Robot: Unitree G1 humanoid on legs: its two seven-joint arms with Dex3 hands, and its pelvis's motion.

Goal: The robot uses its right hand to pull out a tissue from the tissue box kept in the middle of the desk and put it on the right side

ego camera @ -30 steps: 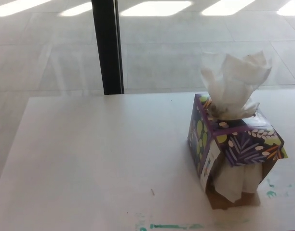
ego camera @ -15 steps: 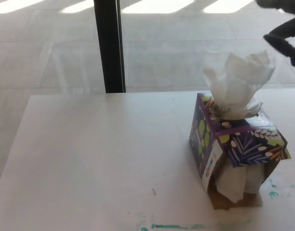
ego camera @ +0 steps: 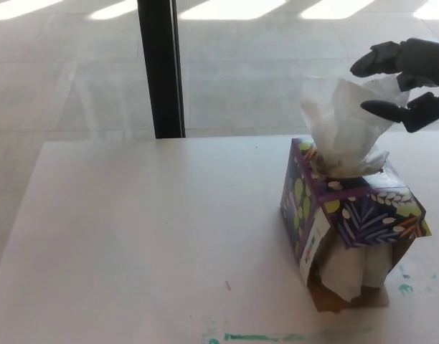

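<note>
Since half a second ago, my right hand (ego camera: 409,79) has come down and left from the top right corner; it now sits level with the top of the tissue (ego camera: 348,122), at its right edge. Tissue and tissue box (ego camera: 348,208) haven't shifted beyond a small camera wobble.

Tissue: white, bunched, sticking up out of the slot in the box top, leaning a bit right. More white tissue spills from a torn-open lower side of the box, facing me.

Box: purple, leaf print, resting on the white desk (ego camera: 148,229), right of centre in the head view, turned corner-on to me.

Right hand: fingers (ego camera: 377,61) spread, thumb below, nothing between them yet. The upper finger hovers just above the tissue's tip, the thumb beside its right flank. Can't tell for sure whether either is touching paper; looks like near, not gripping.

Left hand: out of view.

Step, as I judge it: reach and pre-grasp. Pull not started, tissue not yet out of the slot.

Next move needs: slide left a little so the tuft sits between finger and thumb, close on the upper part, then lift straight up. Risk: the box looks light and already torn, so it may lift or tip with the tissue. Then carry to the bare desk on the left.

Behind the desk: glass, a black post (ego camera: 160,68), tiled floor.
</note>
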